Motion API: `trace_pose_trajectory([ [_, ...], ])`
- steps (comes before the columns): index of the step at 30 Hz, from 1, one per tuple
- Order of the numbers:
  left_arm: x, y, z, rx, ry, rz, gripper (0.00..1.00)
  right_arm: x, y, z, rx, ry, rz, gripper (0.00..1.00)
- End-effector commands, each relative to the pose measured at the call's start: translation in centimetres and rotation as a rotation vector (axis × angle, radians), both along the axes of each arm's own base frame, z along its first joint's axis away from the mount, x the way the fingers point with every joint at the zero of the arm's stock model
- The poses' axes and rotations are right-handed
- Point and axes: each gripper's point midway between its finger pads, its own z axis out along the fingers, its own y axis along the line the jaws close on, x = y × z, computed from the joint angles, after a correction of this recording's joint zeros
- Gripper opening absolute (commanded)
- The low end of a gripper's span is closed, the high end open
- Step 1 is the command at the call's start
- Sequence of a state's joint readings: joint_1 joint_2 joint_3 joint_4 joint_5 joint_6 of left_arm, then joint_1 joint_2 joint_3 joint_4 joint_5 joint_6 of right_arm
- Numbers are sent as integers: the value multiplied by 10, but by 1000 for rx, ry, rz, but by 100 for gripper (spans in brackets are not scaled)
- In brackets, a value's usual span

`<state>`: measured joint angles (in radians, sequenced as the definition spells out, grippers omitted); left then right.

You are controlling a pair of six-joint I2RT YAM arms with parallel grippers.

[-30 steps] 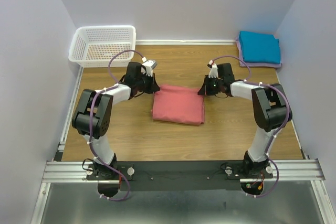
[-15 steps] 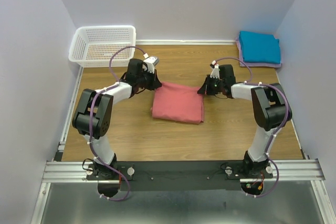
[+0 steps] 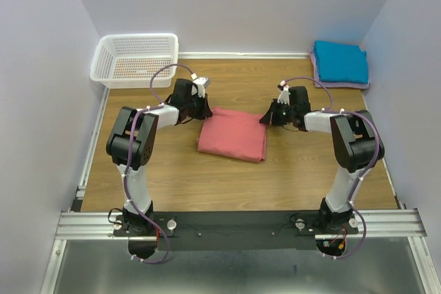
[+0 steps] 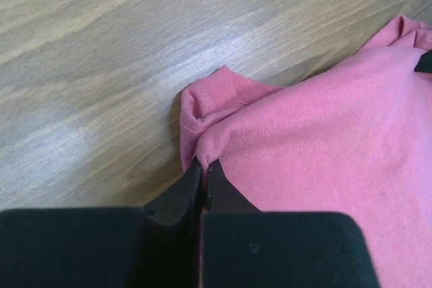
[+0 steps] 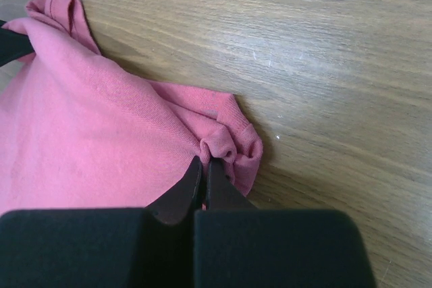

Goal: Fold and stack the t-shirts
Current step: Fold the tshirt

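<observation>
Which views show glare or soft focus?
Left wrist: pale sheen on the wooden table, left tool body blurred at the bottom edge, salmon-pink t-shirt weave sharp. Right wrist: right tool body equally soft, cloth crisp. Top external: even light, faint shadows, no glare.

No text, label, brand, number or sign can be read in any of the views.
</observation>
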<state>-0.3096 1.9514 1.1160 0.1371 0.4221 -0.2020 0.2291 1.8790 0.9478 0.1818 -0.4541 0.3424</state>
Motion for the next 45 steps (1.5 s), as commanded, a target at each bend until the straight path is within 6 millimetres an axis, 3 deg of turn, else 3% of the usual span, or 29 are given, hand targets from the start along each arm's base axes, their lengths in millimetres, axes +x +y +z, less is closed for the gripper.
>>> trace_pose_trajectory([
  [1, 14, 3, 2, 23, -8, 50, 14, -38, -30, -50, -128, 194, -70, 1],
  [5, 15, 6, 11, 40, -21, 48, 35, -34, -29, -41, -114, 178, -78, 10],
  [6, 14, 7, 20, 42, -36, 46, 46, -31, -28, -31, -107, 151, -77, 18],
  [8, 14, 9, 32, 47, -53, 58, 57, -26, -26, -15, -95, 119, -79, 27],
  [9, 14, 10, 39, 46, -61, 66, 60, -23, -26, -7, -91, 100, -83, 36],
  [11, 17, 17, 63, 58, -105, 107, 71, -14, -28, 19, -90, 39, -109, 45],
  [14, 15, 27, 94, 69, -149, 151, 72, -7, -32, 45, -91, -6, -149, 52],
  [17, 11, 39, 123, 89, -190, 208, 75, -3, -29, 84, -44, -77, -164, 58],
  [20, 2, 38, 147, 68, -235, 206, 75, -6, -17, 103, 25, -90, -120, 58],
  [22, -7, 24, 155, 45, -249, 160, 72, -14, 0, 115, 109, -80, -40, 58],
  [24, -16, 2, 153, 8, -242, 82, 67, -16, 14, 115, 175, -63, 18, 59],
  [27, -20, -23, 133, -10, -204, 5, 59, -21, 26, 110, 247, -36, 78, 58],
  [31, -9, -50, 88, -49, -111, -52, 51, -11, 26, 87, 243, -10, 62, 58],
  [32, -3, -54, 85, -53, -104, -55, 51, -10, 25, 72, 244, 23, 61, 57],
  [34, 3, -59, 68, -53, -68, -60, 50, -6, 21, 58, 251, 44, 40, 57],
  [35, 4, -61, 45, -47, -16, -56, 50, -4, 16, 43, 250, 72, 15, 56],
  [37, 8, -65, 35, -55, 11, -54, 50, 5, 4, 36, 287, 72, -33, 55],
  [40, 10, -62, 1, -34, 80, -22, 49, 6, -11, 4, 309, 137, -63, 55],
  [43, 11, -60, -7, -38, 107, 3, 50, 12, -18, -15, 303, 164, -66, 54],
  [45, 13, -61, -6, -46, 109, 6, 49, 23, -19, -8, 315, 146, -57, 54],
])
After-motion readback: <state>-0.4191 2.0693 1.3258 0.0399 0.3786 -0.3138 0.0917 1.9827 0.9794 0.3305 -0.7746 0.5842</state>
